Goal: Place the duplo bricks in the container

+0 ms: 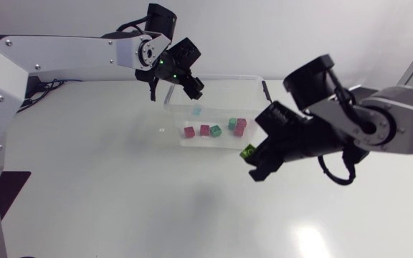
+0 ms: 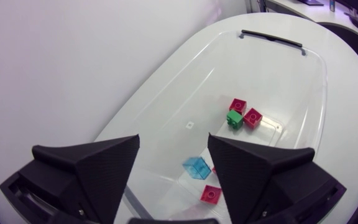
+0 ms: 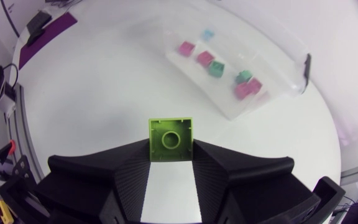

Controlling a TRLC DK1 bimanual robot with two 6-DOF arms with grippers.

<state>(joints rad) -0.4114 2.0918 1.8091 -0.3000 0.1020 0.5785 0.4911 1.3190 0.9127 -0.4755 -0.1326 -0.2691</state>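
Observation:
My left gripper [image 1: 192,87] hangs over the clear plastic container [image 1: 257,86], open, with nothing between its fingers [image 2: 92,168]. Below it in the container is a light blue brick [image 2: 196,167]. Several red and green bricks [image 1: 205,130] are also inside, and in the left wrist view two red ones [image 2: 237,104] flank a green one [image 2: 233,118]. My right gripper [image 1: 252,159] is above the table just in front of the container's near right corner, shut on a lime green brick [image 3: 170,139], which is also visible from above [image 1: 249,152].
The container's black lid clip [image 3: 307,65] sits on its right end wall. The white table [image 1: 106,193] stretches wide to the left and in front of the container. My left arm's links [image 1: 70,57] span the back left.

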